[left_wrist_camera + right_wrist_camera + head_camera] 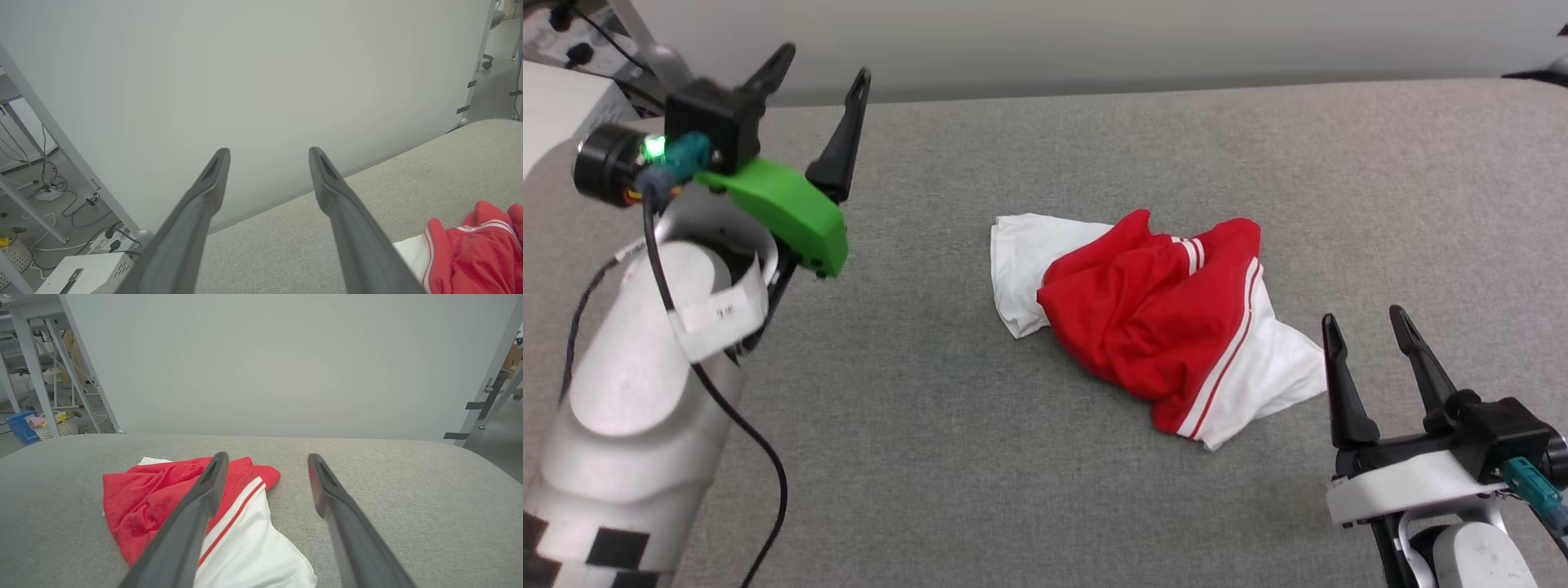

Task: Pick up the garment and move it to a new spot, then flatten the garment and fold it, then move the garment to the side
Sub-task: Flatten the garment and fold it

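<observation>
The garment (1152, 314) lies crumpled in a heap in the middle of the grey table, red body bunched up, a white sleeve sticking out at each end, striped trim showing. Its chest print is hidden in the folds. My left gripper (825, 69) hangs open high at the far left, well clear of the cloth, which shows at the lower right of the left wrist view as the garment (474, 253). My right gripper (1364, 320) stands open just right of the near white sleeve, empty; the garment (163, 502) sits ahead and left of its fingers.
The grey fabric-covered table (980, 457) stretches wide around the shirt. A pale wall panel (278, 363) stands behind its far edge. Beside the table on the floor are a white box (88, 269), cables and metal frame legs (73, 375).
</observation>
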You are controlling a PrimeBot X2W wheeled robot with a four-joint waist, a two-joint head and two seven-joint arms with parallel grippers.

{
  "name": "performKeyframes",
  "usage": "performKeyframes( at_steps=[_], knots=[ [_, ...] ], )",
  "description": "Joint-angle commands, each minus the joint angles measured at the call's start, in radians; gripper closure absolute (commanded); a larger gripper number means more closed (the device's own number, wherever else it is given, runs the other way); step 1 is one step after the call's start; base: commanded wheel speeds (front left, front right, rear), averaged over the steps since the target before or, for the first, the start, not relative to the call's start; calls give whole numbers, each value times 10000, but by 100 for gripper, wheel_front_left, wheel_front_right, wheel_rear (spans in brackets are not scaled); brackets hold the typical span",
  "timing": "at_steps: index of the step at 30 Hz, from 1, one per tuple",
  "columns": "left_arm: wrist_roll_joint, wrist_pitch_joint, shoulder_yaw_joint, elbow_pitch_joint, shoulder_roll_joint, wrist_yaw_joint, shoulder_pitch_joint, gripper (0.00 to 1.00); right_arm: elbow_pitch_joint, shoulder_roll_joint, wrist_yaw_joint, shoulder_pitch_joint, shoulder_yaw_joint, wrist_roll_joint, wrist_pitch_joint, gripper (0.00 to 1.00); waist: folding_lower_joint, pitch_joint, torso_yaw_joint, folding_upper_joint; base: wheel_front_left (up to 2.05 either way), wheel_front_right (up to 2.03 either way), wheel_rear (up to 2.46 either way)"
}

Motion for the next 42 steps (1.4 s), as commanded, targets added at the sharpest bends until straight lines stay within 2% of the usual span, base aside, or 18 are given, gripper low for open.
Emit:
performKeyframes(
  at_steps=[1, 4, 6, 13, 19, 23, 28, 31, 34, 35, 36, 42],
  knots=[
    [-280, 228, -193, 54, 205, -23, -615, 0, -63, -7, -7, -253, 45, 51, -92, 0, 0, 671, -498, -1, 0, 0, 0],
    [-733, 1104, -1028, 318, 553, -24, -1837, 0, -100, -7, -7, -498, 139, 100, -92, 0, 0, 1059, -762, -1, 0, 0, 0],
    [-1357, 1891, -1604, 592, 580, -25, -2470, 0, -119, -7, -7, -615, 120, 148, -92, 0, 0, 1238, -905, -1, 0, 0, 0],
    [-3936, 5710, -3600, 1431, 662, -26, -4227, 0, -211, -7, -7, -976, 110, 286, -92, 0, 0, 1973, -1353, -1, 0, 0, 0],
    [-5284, 8238, -5108, 1890, 925, -26, -4950, 0, -263, -7, -7, -1254, 208, 415, -92, 0, 0, 2556, -1693, -1, 0, 0, 0],
    [-5403, 8834, -6116, 2175, 1086, -26, -5069, 0, -288, -7, -7, -1452, 217, 499, -92, 0, 0, 2883, -1845, -1, 0, 0, 0],
    [-5565, 8836, -6970, 2928, 1115, -26, -4717, 0, -268, -7, -7, -1611, 306, 575, -92, 0, 0, 3069, -1998, -1, 0, 0, 0],
    [-5596, 8912, -7782, 3089, 1246, -26, -4475, 0, -243, -7, -7, -1644, 303, 615, -92, 0, 0, 3075, -2031, -1, 0, 0, 0],
    [-5935, 8702, -8126, 3178, 1292, -26, -4358, 0, -240, -7, -7, -1677, 248, 642, -92, 0, 0, 3079, -1978, -1, 0, 0, 0],
    [-6034, 8468, -8175, 3231, 1273, -26, -4363, 66, -230, -7, -7, -1685, 220, 634, -92, 0, 0, 3055, -1927, -1, 0, 0, 0],
    [-6076, 8228, -8208, 3283, 1242, -26, -4384, 100, -212, -7, -7, -1692, 192, 618, -92, 0, 0, 3012, -1872, -1, 0, 0, 0],
    [-6444, 6516, -8328, 3357, 1249, -26, -4487, 100, -69, -7, -7, -1363, 45, 430, -92, 0, 0, 2097, -1474, -1, 0, 0, 0]
  ],
)
